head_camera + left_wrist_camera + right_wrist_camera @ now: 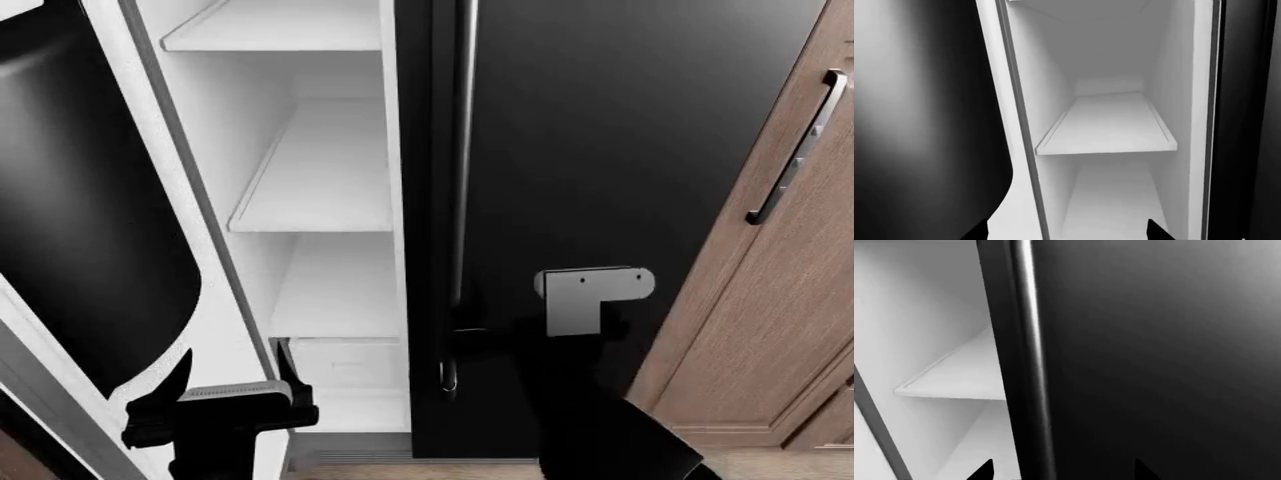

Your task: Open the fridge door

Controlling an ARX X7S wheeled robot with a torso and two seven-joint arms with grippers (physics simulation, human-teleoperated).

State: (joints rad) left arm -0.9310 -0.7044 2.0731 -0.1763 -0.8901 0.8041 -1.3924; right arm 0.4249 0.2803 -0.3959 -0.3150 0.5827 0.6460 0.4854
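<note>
Fridge work is well along: the tall glossy black side-by-side fridge (587,150) fills the head view from about 9 o'clock to 2 o'clock, and its left door (80,230) stands swung well out at 9 o'clock, baring the white shelved interior (320,180). The right door is shut, its long vertical bar handle (463,150) running down at 12 o'clock.

By my reading, the step in hand is getting hold of the right door. The left claw (220,400), low at 7 o'clock, sits by the open door's inner edge with its fingers spread and nothing between them. The right claw (1057,470) points at the right door's handle; only the finger tips (981,469) show, standing apart on either side of the bar, not closed on it.

The next move probably calls for closing the right claw on the bar handle and pulling the right door open.

Count: one fridge, two doors, one bar handle in sight, three white shelves (327,205) visible, one brown wooden cabinet (774,300) at 3 o'clock with one dark handle (797,148), two claws.
</note>
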